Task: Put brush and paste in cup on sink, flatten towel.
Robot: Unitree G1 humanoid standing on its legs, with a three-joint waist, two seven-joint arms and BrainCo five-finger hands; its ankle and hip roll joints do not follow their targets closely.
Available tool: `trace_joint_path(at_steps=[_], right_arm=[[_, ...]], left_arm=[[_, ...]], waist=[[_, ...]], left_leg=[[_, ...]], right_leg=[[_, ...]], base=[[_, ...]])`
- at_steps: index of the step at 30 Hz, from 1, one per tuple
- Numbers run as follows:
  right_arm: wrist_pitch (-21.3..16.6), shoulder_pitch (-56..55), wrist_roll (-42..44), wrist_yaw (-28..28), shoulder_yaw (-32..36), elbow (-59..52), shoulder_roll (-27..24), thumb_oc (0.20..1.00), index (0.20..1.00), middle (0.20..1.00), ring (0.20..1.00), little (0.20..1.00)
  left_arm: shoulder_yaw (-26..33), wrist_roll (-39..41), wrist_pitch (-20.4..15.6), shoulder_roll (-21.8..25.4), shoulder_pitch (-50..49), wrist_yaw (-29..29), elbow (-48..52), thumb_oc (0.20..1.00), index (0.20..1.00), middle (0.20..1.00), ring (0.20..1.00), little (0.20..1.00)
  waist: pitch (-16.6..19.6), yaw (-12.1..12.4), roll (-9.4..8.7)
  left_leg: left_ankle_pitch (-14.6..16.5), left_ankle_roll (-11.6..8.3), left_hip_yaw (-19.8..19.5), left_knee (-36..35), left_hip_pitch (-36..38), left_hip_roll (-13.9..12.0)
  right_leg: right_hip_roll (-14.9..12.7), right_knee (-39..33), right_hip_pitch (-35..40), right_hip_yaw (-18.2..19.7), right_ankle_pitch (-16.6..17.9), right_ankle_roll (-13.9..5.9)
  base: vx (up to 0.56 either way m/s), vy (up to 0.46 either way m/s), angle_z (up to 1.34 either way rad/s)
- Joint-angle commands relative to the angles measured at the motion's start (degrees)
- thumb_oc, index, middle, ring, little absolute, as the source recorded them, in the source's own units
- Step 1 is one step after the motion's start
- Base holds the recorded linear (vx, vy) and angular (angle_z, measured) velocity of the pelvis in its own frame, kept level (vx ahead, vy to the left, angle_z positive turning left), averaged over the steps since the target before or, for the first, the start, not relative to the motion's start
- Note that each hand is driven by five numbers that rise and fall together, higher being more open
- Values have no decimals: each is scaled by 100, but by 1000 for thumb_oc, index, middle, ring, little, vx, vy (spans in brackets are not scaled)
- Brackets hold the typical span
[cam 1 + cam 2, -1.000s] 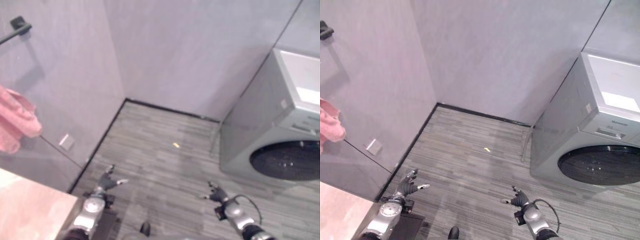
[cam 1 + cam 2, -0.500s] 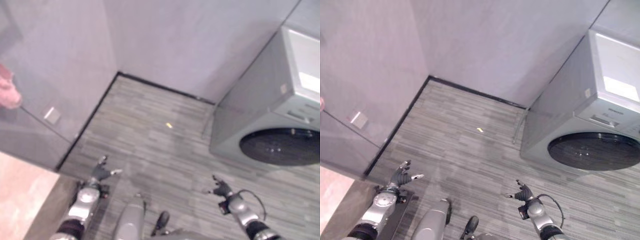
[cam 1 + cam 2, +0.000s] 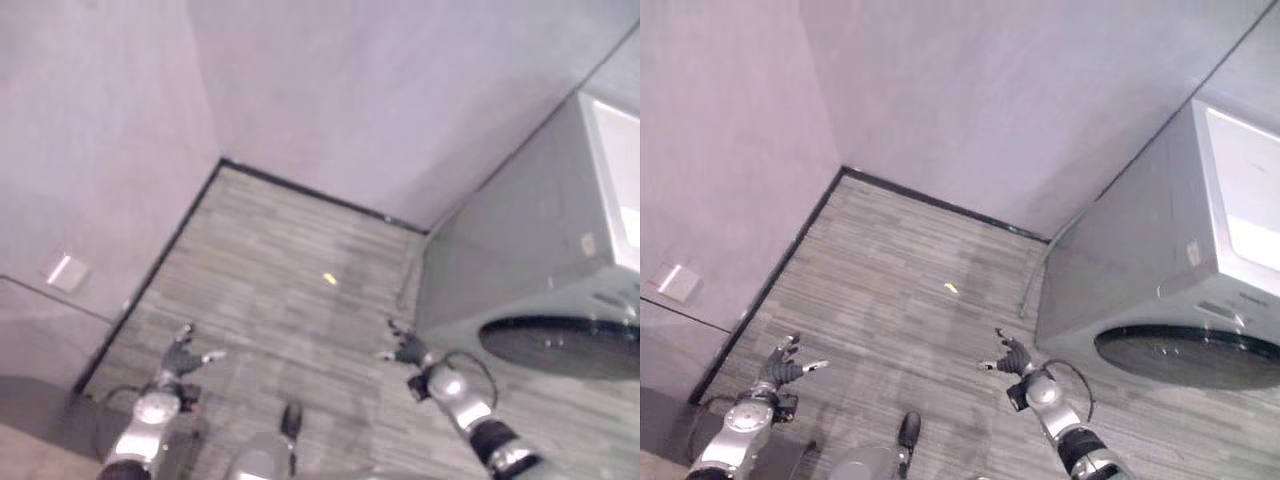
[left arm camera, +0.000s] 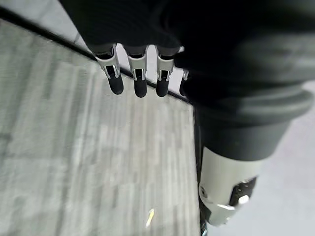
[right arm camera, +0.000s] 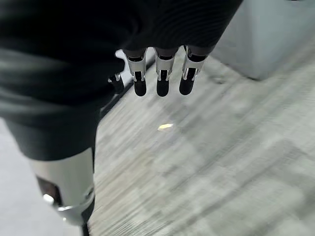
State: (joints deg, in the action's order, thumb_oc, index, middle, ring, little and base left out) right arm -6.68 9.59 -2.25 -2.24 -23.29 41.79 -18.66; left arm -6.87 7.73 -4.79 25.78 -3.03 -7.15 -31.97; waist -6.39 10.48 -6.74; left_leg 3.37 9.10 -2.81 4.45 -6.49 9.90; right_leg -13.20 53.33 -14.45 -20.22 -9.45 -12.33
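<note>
Facing a floor point(image 3: 300, 300) corner beside a washer point(image 3: 1160, 300), with no brush, paste, cup, sink or towel before it, the robot risks wasting its reach: neither hand has anything to take until the worktop comes back before the head. Both arms hang low and forward over the floor, left hand point(image 3: 180, 355) near the wall skirting, right hand point(image 3: 405, 350) just beside the washer, which a careless swing could knock. Each hand is empty, fingers relaxed and spread, thumb out. A small yellow scrap point(image 3: 328, 279) lies between them
</note>
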Motion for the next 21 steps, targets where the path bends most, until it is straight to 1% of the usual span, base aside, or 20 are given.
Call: trace_joint_path(at_steps=[1, 2, 3, 4, 5, 6, 7, 8, 9, 10, 11, 12, 13, 15, 16, 17, 18, 19, 20, 21], right_arm=[[-275, 119, -2, 23, 164, -488, -8, 1000, 1000, 1000, 1000, 1000], [-299, 32, -27, 137, 101, -625, -66, 1000, 1000, 1000, 1000, 1000], [-298, 32, -26, 138, 101, -627, -68, 1000, 1000, 1000, 1000, 1000], [-330, 24, -49, 141, 69, -690, -118, 1000, 1000, 1000, 1000, 1000], [-336, -20, -159, 141, 3, -852, -261, 1000, 1000, 1000, 1000, 1000], [-335, -21, -159, 142, 5, -855, -263, 1000, 1000, 1000, 1000, 1000], [-306, -211, -267, 111, 139, -1000, -507, 1000, 1000, 1000, 1000, 1000], [-306, -211, -267, 111, 138, -1000, -508, 1000, 1000, 1000, 1000, 1000], [-296, -296, -281, 169, 234, -1027, -541, 1000, 1000, 1000, 1000, 1000], [-297, -299, -282, 170, 236, -1027, -538, 1000, 1000, 1000, 1000, 1000], [-308, -269, -280, 171, 226, -948, -534, 1000, 1000, 1000, 1000, 1000], [-329, -266, -208, 166, 278, -864, -591, 1000, 1000, 1000, 1000, 1000], [-329, -267, -207, 167, 279, -866, -591, 1000, 1000, 1000, 1000, 1000], [-353, -281, -37, 156, 355, -847, -632, 1000, 1000, 1000, 1000, 1000], [-369, -260, -3, 134, 386, -825, -685, 1000, 1000, 1000, 1000, 1000], [-369, -232, 11, 120, 404, -836, -737, 1000, 1000, 1000, 1000, 1000], [-371, -238, 26, 102, 494, -929, -877, 1000, 1000, 1000, 1000, 1000], [-363, -279, 41, 83, 556, -945, -937, 1000, 1000, 1000, 1000, 1000], [-366, -231, 70, 68, 543, -881, -941, 1000, 1000, 1000, 1000, 1000], [-367, -230, 70, 68, 543, -881, -941, 1000, 1000, 1000, 1000, 1000]], left_arm=[[10, -163, -194, 348, -76, -61, 364, 1000, 1000, 1000, 1000, 1000], [15, -176, -229, 355, -68, 0, 422, 1000, 1000, 1000, 1000, 1000], [15, -176, -229, 353, -69, 0, 423, 1000, 1000, 1000, 1000, 1000], [-36, -158, -273, 359, -47, 27, 425, 1000, 1000, 1000, 1000, 1000], [-175, -200, -329, 397, 66, 2, 340, 1000, 1000, 1000, 1000, 1000], [-177, -201, -330, 395, 69, 1, 337, 1000, 1000, 1000, 1000, 1000], [-320, -235, -367, 391, 296, -80, 244, 1000, 1000, 1000, 1000, 1000], [-320, -235, -367, 391, 296, -80, 244, 1000, 1000, 1000, 1000, 1000], [-383, -335, -348, 314, 392, -89, 272, 1000, 1000, 1000, 1000, 1000], [-386, -336, -347, 316, 392, -90, 273, 1000, 1000, 1000, 1000, 1000], [-413, -418, -358, 283, 475, -152, 245, 1000, 1000, 1000, 1000, 1000], [-436, -561, -353, 247, 493, -231, 231, 1000, 1000, 1000, 1000, 1000], [-436, -561, -351, 247, 491, -231, 235, 1000, 1000, 1000, 1000, 1000], [-349, -482, -350, 200, 409, -240, 334, 1000, 1000, 1000, 1000, 1000], [-307, -431, -358, 190, 383, -260, 408, 1000, 1000, 1000, 1000, 1000], [-298, -420, -365, 179, 371, -255, 447, 1000, 1000, 1000, 1000, 1000], [-281, -416, -360, 147, 358, -275, 427, 1000, 1000, 1000, 1000, 1000], [-249, -402, -344, 92, 308, -262, 441, 1000, 1000, 1000, 1000, 1000], [-205, -438, -352, 55, 240, -269, 462, 1000, 1000, 1000, 1000, 1000], [-205, -438, -352, 55, 240, -269, 462, 1000, 1000, 1000, 1000, 1000]], waist=[[-135, 97, 73], [-78, 116, 210], [-75, 87, 222], [-63, 108, 303], [-61, 1, 402], [-53, 1, 405], [-80, -188, 439], [-83, -192, 441], [-50, -203, 289], [-45, -254, 294], [-6, -299, 257], [147, -348, 251], [160, -387, 248], [253, -409, 230], [252, -376, 233], [265, -422, 228], [274, -517, 250], [278, -563, 249], [293, -486, 221], [289, -484, 222]], left_leg=[[136, 24, -393, -92, 19, -126], [74, -97, -588, -239, 201, -280], [65, -104, -620, -245, 202, -289], [90, -202, -760, -128, 175, -385], [167, -301, -1264, 151, 148, -395], [168, -301, -1265, 166, 128, -393], [316, -401, -1893, 570, 119, -309], [316, -401, -1897, 569, 125, -311], [350, -554, -2233, 630, 121, -358], [347, -562, -2291, 624, 123, -357], [292, -651, -2454, 542, 129, -405], [121, -829, -2577, 259, 205, -667], [94, -835, -2617, 242, 187, -658], [-81, -990, -2586, 8, 156, -873], [-181, -1049, -2527, -110, 147, -985], [-265, -1081, -2485, -199, 65, -1004], [-334, -1065, -1901, -395, -36, -1127], [-313, -1030, -1446, -525, -69, -1195], [-424, -1073, -1055, -728, -81, -1257], [-426, -1074, -1053, -734, -73, -1258]], right_leg=[[738, -1652, 36, 285, 1172, 265], [504, -2642, 54, 13, 821, 438], [512, -2676, 78, -24, 833, 445], [433, -3513, 129, 39, 757, 540], [500, -4461, 109, 1225, 998, 563], [503, -4494, 112, 1221, 1022, 563], [401, -4671, 111, 2295, 1391, 444], [402, -4671, 117, 2290, 1389, 445], [463, -4659, 380, 1939, 1146, 381], [454, -4665, 405, 1878, 1130, 387], [485, -4691, 453, 1655, 1104, 387], [644, -4759, 557, 1212, 852, 457], [630, -4778, 557, 1175, 865, 456], [713, -4913, 705, 714, 723, 503], [770, -4911, 760, 557, 649, 552], [765, -4963, 788, 387, 648, 566], [752, -5043, 898, 82, 598, 577], [758, -5121, 976, -59, 581, 577], [817, -5353, 1116, -259, 633, 626], [819, -5358, 1122, -258, 636, 626]], base=[[352, 34, 119], [289, 4, 60], [299, -63, 81], [290, -158, 92], [288, -153, 104], [438, -252, 147], [236, -151, 149], [438, -438, 195], [207, -291, 229], [288, -443, 256], [301, -471, 198], [290, -466, 100], [296, -445, 72], [183, -322, 151], [147, -325, 135], [123, -298, 53], [80, -226, 45], [97, -287, 76], [56, -190, 111], [54, -186, 111]])
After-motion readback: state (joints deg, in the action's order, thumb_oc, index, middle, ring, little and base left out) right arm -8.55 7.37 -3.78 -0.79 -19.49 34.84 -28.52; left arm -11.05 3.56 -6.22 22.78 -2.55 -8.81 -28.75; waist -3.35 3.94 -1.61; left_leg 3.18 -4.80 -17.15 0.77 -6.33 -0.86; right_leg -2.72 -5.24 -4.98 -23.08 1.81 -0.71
